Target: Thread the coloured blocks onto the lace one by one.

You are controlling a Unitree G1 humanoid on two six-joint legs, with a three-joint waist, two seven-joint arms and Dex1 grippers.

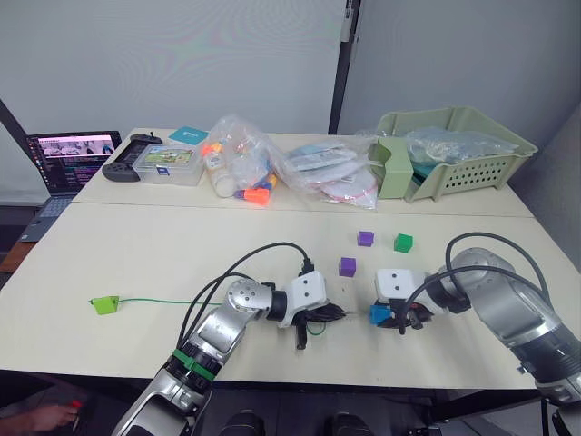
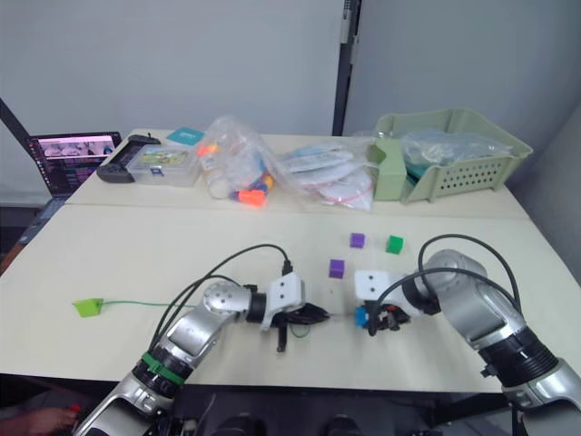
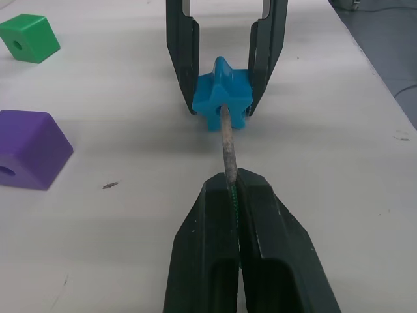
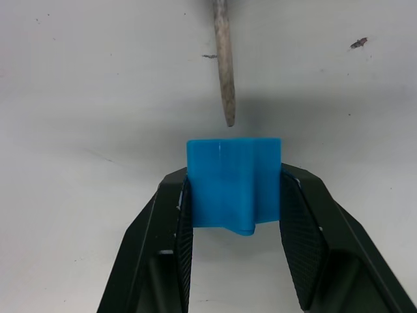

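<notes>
right gripper (image 4: pixel 234 215): blue block (image 4: pixel 233 182) being clamped
left gripper (image 3: pixel 236 195): lace (image 3: pixel 228 147) tip being pinched
risk: hole probably being missed if tip's tilted

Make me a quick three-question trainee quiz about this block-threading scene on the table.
1. True or false: the right tool is shut on the blue star-shaped plastic block.
2. What does the left tool pinch? A) a purple cube B) the stiff grey needle tip of the thin green lace C) a black cable
3. Fill in: the lime green plastic block sits at the far ___ of the lace, on the robot's left.

Key: 1 true. 2 B. 3 end.
</notes>
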